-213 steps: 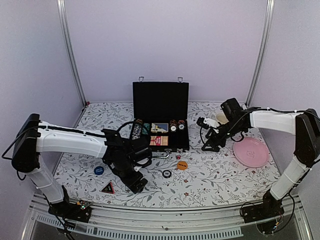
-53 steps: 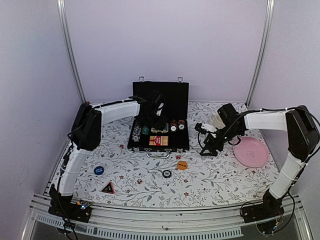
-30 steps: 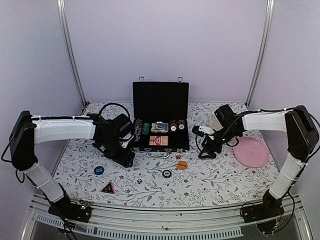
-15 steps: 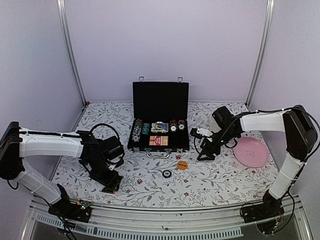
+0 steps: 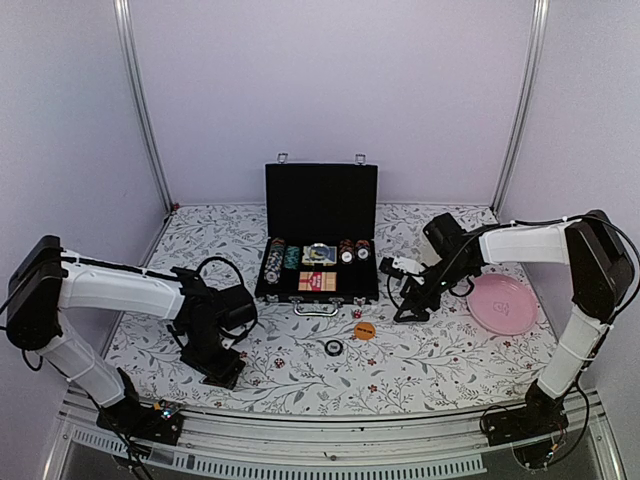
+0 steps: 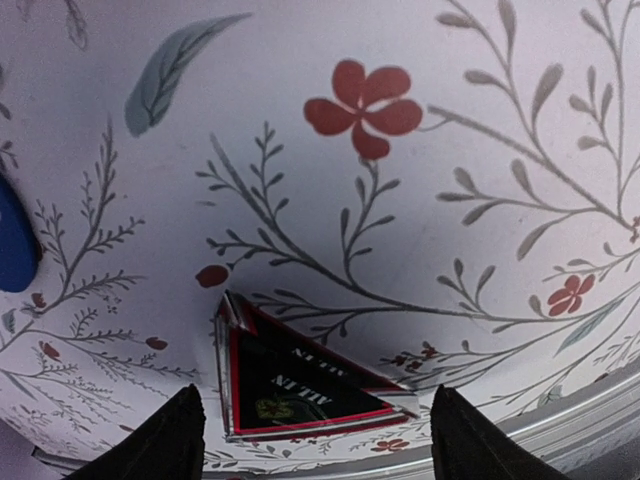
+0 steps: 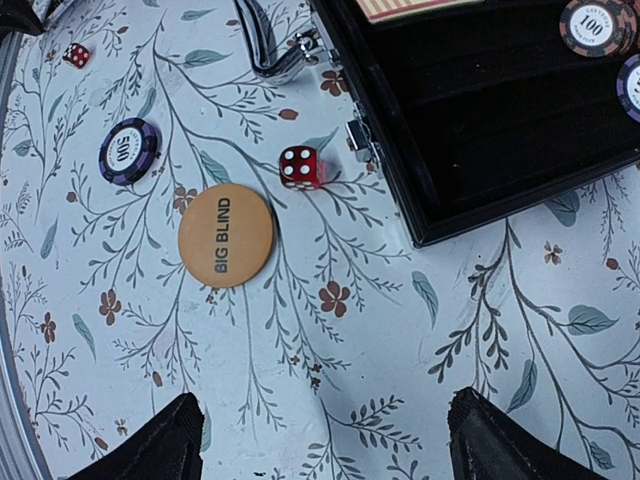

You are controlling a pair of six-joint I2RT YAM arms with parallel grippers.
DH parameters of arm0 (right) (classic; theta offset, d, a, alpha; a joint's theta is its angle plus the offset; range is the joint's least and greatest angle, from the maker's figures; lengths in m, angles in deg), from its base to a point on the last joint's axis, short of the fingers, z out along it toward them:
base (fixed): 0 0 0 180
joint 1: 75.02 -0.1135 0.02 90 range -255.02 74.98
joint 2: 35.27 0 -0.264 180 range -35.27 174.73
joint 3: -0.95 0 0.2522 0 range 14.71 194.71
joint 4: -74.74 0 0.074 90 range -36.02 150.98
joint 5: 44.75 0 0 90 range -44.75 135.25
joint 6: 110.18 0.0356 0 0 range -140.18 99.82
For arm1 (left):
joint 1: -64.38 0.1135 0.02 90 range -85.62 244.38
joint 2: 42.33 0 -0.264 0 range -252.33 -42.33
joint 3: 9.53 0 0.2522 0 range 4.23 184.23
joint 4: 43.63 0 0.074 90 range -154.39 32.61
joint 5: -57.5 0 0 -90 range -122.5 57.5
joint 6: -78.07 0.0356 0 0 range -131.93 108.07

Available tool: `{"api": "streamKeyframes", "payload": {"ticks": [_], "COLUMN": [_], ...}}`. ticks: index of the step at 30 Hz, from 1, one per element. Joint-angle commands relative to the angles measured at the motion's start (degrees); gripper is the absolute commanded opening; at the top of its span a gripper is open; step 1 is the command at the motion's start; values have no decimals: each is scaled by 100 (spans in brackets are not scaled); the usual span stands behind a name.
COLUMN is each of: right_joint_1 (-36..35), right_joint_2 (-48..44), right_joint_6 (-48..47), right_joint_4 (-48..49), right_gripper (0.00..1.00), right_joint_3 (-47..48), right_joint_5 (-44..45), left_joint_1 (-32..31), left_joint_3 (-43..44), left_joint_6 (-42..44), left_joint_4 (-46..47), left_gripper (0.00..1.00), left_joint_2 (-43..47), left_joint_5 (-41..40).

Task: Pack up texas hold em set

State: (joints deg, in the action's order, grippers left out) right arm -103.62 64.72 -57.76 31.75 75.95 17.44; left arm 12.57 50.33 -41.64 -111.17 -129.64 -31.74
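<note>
The briefcase [image 5: 320, 282] sat at the back middle of the table [image 5: 440, 350], with its lid standing up behind the tray. In the tray, the poker chips [image 5: 274, 262] lay in rows at the left and at the right, and the card decks [image 5: 318, 268] lay between them. A die [image 7: 299, 167] lay just before the front edge of the briefcase, right of the handle [image 5: 315, 309]. The big blind button [image 7: 226, 236] lay before the die, and a single chip [image 7: 130, 150] lay before that button, more to the left. My right claw [image 5: 405, 305] hung between the briefcase and the plate [image 5: 502, 303], which lay at the right. At the near left, my left claw [image 6: 310, 440] stood over the triangle token [image 6: 300, 385], which lay flat between my two fingertips, and a round button [image 6: 12, 240] lay near it.
</note>
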Motion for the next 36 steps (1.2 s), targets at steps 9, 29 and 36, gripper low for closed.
{"api": "streamKeyframes", "payload": {"ticks": [9,29,36], "right_joint_1": [-71,-87,-85], "right_joint_2": [113,136,161], "right_joint_6": [-74,-74,-83], "right_joint_4": [-70,-87,-89], "right_gripper": [84,84,84], "right_joint_3": [151,145,157], "right_joint_5": [-13,5,11], "left_joint_1": [-257,-318,-330], "left_joint_3": [-17,482,1630], "left_joint_6": [-25,20,-42], "left_joint_4": [-85,-167,-798], "left_gripper": [77,59,58], "left_joint_2": [-322,-472,-182], "left_joint_5": [-3,-27,-570]}}
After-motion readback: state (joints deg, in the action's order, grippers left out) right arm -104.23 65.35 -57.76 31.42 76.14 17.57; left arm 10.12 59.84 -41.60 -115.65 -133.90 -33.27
